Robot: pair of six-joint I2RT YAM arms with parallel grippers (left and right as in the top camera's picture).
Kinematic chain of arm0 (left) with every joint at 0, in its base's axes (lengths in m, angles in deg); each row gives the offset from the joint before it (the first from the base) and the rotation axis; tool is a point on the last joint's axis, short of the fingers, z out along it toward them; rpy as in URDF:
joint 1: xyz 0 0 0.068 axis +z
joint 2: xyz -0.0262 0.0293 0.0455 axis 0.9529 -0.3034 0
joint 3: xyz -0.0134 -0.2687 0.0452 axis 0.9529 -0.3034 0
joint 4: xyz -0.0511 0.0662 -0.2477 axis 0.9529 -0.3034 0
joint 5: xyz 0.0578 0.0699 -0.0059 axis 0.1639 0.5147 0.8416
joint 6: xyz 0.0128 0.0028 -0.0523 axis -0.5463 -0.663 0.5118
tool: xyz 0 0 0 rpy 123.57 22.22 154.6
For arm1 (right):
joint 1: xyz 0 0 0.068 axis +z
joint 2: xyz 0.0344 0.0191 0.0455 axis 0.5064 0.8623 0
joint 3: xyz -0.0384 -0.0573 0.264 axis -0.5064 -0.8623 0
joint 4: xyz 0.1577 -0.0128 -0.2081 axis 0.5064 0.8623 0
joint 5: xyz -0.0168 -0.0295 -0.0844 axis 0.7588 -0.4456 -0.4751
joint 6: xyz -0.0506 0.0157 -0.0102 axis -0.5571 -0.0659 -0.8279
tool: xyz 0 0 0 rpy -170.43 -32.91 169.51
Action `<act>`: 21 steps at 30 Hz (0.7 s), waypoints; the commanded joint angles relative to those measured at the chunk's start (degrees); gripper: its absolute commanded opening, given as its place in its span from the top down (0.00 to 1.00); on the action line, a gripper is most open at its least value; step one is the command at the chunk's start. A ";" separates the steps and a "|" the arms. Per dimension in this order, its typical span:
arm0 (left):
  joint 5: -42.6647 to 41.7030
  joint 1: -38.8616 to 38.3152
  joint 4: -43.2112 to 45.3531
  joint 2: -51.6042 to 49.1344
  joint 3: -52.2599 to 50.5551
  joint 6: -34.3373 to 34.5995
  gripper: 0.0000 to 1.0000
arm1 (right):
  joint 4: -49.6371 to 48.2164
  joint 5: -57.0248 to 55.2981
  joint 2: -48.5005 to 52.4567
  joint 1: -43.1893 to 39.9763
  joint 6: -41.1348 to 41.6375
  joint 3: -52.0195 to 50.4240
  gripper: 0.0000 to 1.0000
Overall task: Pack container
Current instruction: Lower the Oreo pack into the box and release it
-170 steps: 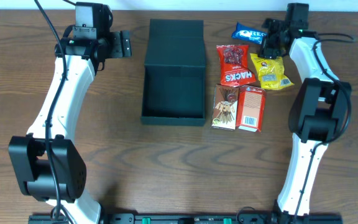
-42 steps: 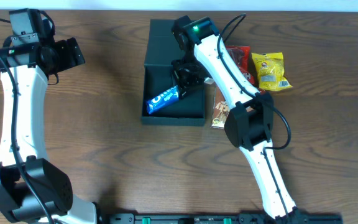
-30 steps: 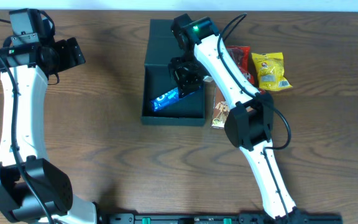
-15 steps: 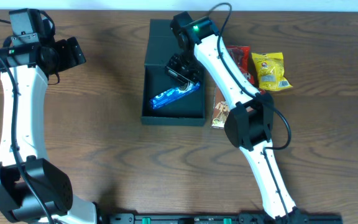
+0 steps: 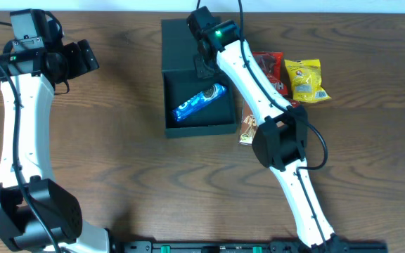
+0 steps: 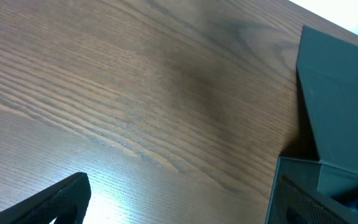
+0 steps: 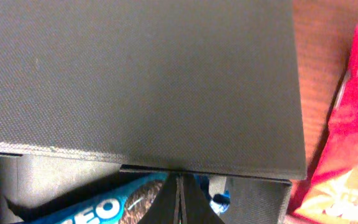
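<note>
Since half a second ago, our right gripper (image 5: 204, 68), having already let go of the blue Oreo packet (image 5: 200, 102), has shut and drawn back to the far side of the container (image 5: 199, 129), near the hinge of its flap lid. Its fingers (image 7: 188, 211) are pressed together on nothing. The packet lies slantwise inside the container, which sits at the far middle of the table (image 5: 132, 183). Our left gripper (image 5: 88, 57) hangs well to the left, fingers wide apart and empty.
</note>
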 commanded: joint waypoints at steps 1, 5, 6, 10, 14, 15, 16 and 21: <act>-0.26 0.20 -0.33 0.59 0.13 0.24 0.05 | -0.79 -0.39 -0.17 0.52 -2.67 -0.79 0.98; -0.24 0.20 -0.22 0.59 0.13 0.24 0.05 | -2.51 -0.15 0.20 0.83 -2.69 -4.42 0.99; -0.24 0.20 -0.20 0.59 0.13 0.24 0.05 | -3.15 0.48 0.20 0.92 -2.89 -5.88 0.98; -0.22 0.20 -0.15 0.59 0.13 0.20 0.05 | -3.41 0.90 0.20 1.40 -2.89 -10.40 0.98; -0.24 0.20 0.02 0.59 0.13 0.20 0.05 | 0.68 0.94 0.17 1.62 -2.51 -10.49 0.98; -0.24 0.20 0.07 0.59 0.13 0.20 0.05 | 2.05 1.14 0.17 1.62 -1.95 -10.49 0.98; -0.24 0.20 0.11 0.59 0.13 0.20 0.05 | 3.43 1.90 0.17 1.60 -1.99 -10.49 0.98; -0.22 0.20 0.66 0.59 0.13 0.22 0.05 | 7.26 3.69 0.17 2.43 -3.69 -10.49 0.98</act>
